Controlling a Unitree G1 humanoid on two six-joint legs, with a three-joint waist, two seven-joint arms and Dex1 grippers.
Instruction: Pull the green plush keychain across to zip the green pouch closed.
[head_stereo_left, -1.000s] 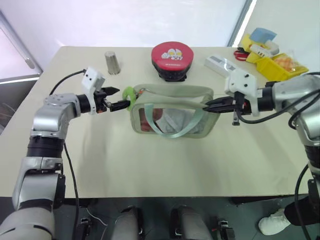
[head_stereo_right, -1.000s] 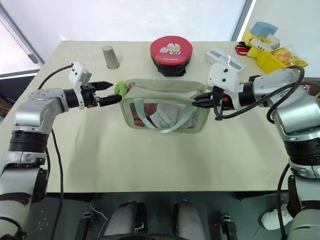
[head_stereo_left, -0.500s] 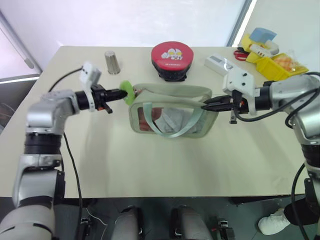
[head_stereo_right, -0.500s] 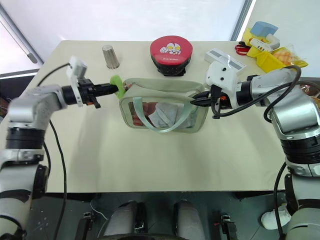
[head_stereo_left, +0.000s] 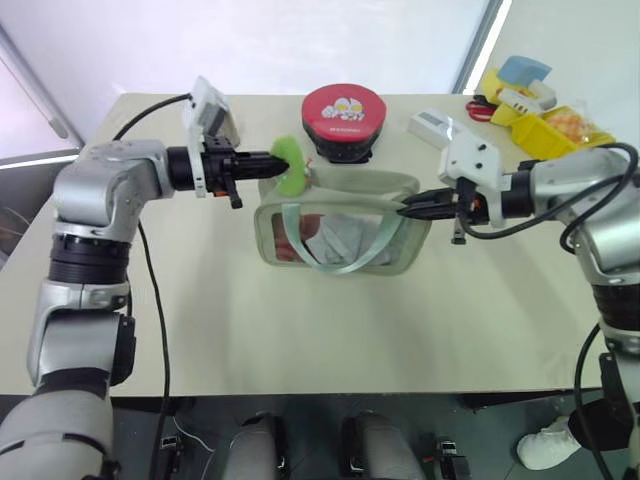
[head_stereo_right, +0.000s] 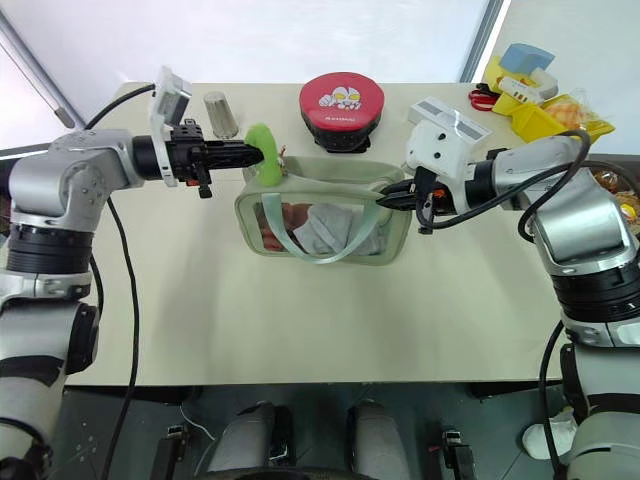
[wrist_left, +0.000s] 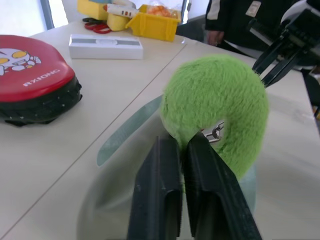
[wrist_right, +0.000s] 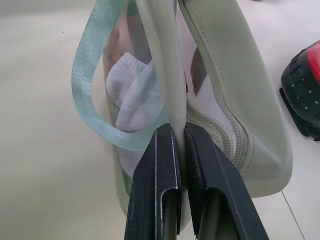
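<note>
Your left gripper is pinched tight on the green plush keychain, with both black fingers squeezed on the fuzzy ring. In the left wrist view a little metal clip shows in the ring's hole. The keychain is held up above the left end of the green pouch, near the back of the table.

Your right gripper is closed on the top edge of the pouch at its right end. Its fingers press the pale green rim between them.

The pouch stands in the middle of the table, and its mint ribbon handle hangs down the clear front. You can see white and red things inside. The zipper looks mostly open, but that is hard to tell.

A round red tin sits just behind the pouch.
</note>
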